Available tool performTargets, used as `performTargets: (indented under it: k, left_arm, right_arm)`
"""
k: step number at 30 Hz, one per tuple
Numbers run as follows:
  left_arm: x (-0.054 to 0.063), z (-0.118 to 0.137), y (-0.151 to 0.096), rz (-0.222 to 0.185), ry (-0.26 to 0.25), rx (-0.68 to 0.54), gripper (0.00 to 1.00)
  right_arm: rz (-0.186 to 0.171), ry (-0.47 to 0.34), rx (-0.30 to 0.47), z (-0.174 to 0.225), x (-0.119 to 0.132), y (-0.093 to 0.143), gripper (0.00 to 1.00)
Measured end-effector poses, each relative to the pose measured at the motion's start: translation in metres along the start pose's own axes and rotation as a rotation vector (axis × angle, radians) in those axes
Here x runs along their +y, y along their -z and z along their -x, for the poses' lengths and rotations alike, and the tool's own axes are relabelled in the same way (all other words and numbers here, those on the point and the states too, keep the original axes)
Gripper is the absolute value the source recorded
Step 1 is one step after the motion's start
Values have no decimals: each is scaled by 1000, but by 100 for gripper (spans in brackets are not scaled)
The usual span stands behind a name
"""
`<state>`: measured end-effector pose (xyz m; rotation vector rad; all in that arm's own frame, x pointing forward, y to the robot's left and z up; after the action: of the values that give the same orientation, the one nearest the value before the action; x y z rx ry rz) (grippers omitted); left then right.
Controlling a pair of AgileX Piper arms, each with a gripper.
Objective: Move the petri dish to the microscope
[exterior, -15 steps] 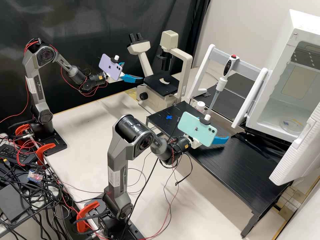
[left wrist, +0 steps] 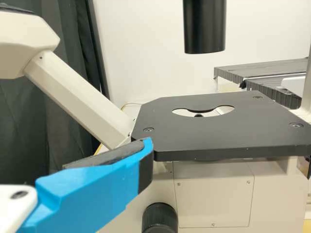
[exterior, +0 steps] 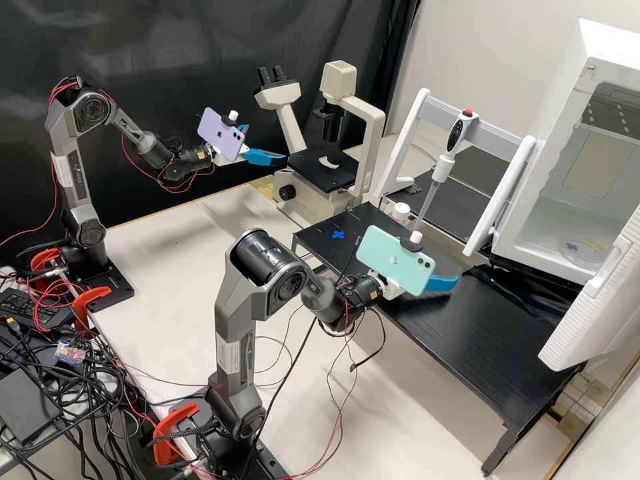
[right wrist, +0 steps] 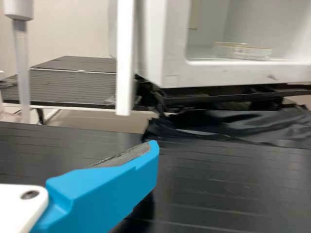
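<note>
And it's the right hand [exterior: 441,283] out over the black counter [exterior: 480,347], its blue fingers spread wide, while the left hand [exterior: 267,144], also wide, hangs just beside the stage [exterior: 323,168] of the cream microscope [exterior: 370,153]! The petri dish [exterior: 581,254]? Sitting inside the white cabinet [exterior: 527,227], whose door [exterior: 597,300] stands open beyond the counter. Across that slatted black surface we find a blue cross [exterior: 338,235] near the end by the microscope and crumpled black sheeting [right wrist: 233,126] by the cabinet. An upright pipette [exterior: 440,170] hangs on a white frame behind. Below spreads the pale counter [exterior: 167,267], orange clamps [exterior: 175,433] at its edge, cables [exterior: 73,387] in a tangle alongside, and the black curtain [exterior: 167,40] meets a pale wall [exterior: 487,47]!
</note>
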<state>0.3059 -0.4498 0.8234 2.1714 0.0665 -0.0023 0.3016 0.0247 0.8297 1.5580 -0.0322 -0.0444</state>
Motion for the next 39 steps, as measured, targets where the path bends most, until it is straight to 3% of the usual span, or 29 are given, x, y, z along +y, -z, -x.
performTargets:
  k: [7,15,20,29,39]
  left_arm:
    - [0,0,0,0,0,0,100]
    - [0,0,0,0,0,0,100]
    - [0,0,0,0,0,0,100]
    - [0,0,0,0,0,0,100]
    - [0,0,0,0,0,0,100]
  right_arm:
    - [-54,-53,-6,10,24,-13,100]
    - [-122,-165,-13,13,61,-33,100]
    - [-111,-247,3,1,89,-34,100]
    - [-97,-314,-5,-36,128,-33,100]
    - [-105,-322,-57,-85,159,-34,100]
